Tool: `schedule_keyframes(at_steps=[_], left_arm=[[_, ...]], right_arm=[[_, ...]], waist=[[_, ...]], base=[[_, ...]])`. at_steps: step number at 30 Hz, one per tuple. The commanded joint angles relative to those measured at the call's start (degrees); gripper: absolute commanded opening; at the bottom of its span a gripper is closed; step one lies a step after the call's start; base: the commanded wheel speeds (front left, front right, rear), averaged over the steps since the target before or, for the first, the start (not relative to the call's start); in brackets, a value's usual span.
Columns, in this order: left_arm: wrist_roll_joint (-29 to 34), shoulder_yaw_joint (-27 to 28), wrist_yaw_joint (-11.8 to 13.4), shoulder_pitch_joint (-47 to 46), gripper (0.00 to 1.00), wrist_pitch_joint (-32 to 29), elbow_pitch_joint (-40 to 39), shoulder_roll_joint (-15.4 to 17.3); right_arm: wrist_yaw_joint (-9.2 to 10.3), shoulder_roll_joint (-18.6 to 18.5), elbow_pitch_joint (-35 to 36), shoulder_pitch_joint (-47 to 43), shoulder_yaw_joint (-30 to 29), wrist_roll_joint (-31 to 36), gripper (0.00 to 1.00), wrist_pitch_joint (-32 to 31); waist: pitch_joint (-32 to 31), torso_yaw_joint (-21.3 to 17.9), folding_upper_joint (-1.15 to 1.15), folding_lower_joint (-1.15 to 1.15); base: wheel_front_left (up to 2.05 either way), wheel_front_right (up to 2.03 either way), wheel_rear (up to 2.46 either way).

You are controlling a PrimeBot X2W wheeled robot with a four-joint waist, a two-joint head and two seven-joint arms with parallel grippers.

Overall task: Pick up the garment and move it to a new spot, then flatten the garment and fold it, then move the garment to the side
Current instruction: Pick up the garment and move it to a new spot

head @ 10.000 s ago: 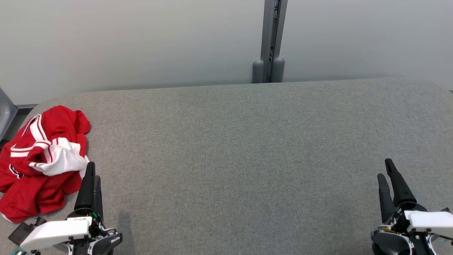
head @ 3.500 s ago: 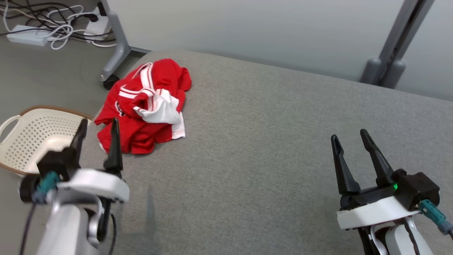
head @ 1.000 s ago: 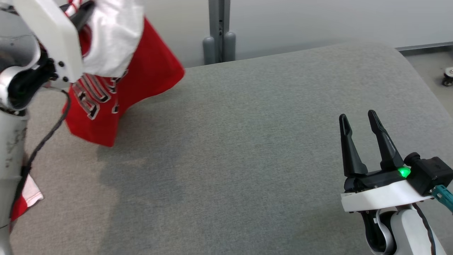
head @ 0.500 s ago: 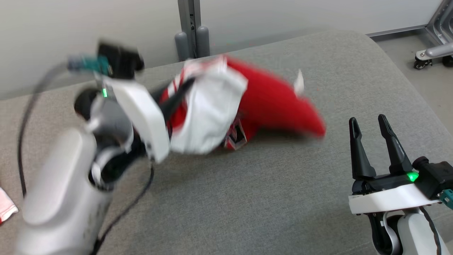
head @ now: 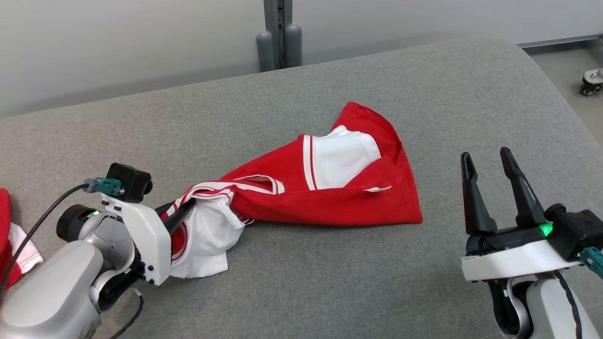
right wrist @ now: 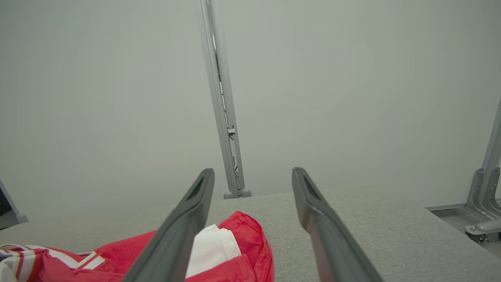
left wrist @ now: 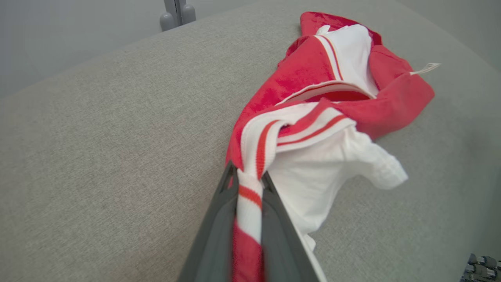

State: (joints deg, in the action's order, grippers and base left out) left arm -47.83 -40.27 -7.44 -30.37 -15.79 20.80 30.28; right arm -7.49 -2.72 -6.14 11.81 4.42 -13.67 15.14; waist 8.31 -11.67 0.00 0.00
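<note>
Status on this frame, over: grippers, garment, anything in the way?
Left gripper shut on striped trim of red-and-white jersey. Right gripper open, empty. Jersey crumpled on grey padded table, unflattened. Second red-and-white cloth at head view's left edge, apart.

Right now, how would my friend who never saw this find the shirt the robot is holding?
Look at the big grey padded table; the garment lies stretched across its middle. It is bright red with white patches and striped trim. One end is pinched in the left end effector, unlike the bit of red and white cloth at the far left.
</note>
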Motion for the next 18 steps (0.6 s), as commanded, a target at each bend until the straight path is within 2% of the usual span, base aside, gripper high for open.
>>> schedule_keyframes(at_steps=[1,2,3,4,5,6,10,16,18], left_arm=[[-0.7,-1.0,0.01,-1.29,0.0,1.28,1.67,0.76],[-0.89,-1.88,0.01,-1.89,0.0,2.14,2.64,0.74],[-1.72,-3.3,0.01,-3.11,0.13,4.01,4.6,0.45],[-2.07,-4.11,0.01,-3.57,0.21,4.73,5.61,0.48],[-2.7,-4.71,0.0,-3.96,0.87,5.45,6.63,0.34],[-3.56,-5.22,0.0,-4.23,1.0,5.96,7.38,0.14],[-5.59,-6.7,0.0,-5.74,1.0,8.67,8.85,0.61],[-5.61,-5.97,0.03,-7.03,1.0,12.42,8.71,3.15],[-5.02,-4.96,1.09,-7.44,1.0,14.33,7.74,4.21]], right_arm=[[-0.01,-0.3,-0.09,0.37,-0.09,0.29,1.0,0.02],[-0.01,-0.31,-0.13,0.36,-0.19,0.36,1.0,0.02],[-0.01,-0.32,-0.19,0.47,-0.3,0.46,1.0,0.02],[-0.01,-0.31,-0.27,0.57,-0.14,0.49,1.0,0.02],[-0.01,-0.32,-0.33,0.65,-0.04,0.45,1.0,0.02],[-0.01,-0.32,-0.39,0.7,0.09,0.41,1.0,0.02],[-0.01,-0.32,-0.58,0.19,0.12,0.42,1.0,0.02],[-0.01,-0.32,-0.49,-0.56,-0.59,1.0,1.0,0.02],[-0.01,-0.32,-0.51,-0.82,-0.95,1.32,1.0,0.02]], waist=[[-0.11,0.45,0.0,0.0],[-0.18,0.71,0.0,0.0],[-0.27,1.19,0.0,0.0],[-0.36,1.37,0.0,0.0],[-0.43,1.52,0.0,0.0],[-0.52,1.65,0.0,0.0],[-1.12,2.17,0.0,0.0],[-2.01,3.21,0.0,0.0],[-2.53,3.69,0.0,0.0]], base=[[0.0,0.0,0.0],[0.0,0.0,0.0],[0.0,0.0,0.0],[0.0,0.0,0.0],[0.0,0.0,0.0],[0.0,0.0,0.0],[0.0,0.0,0.0],[0.0,0.0,0.0],[0.0,0.0,0.0]])
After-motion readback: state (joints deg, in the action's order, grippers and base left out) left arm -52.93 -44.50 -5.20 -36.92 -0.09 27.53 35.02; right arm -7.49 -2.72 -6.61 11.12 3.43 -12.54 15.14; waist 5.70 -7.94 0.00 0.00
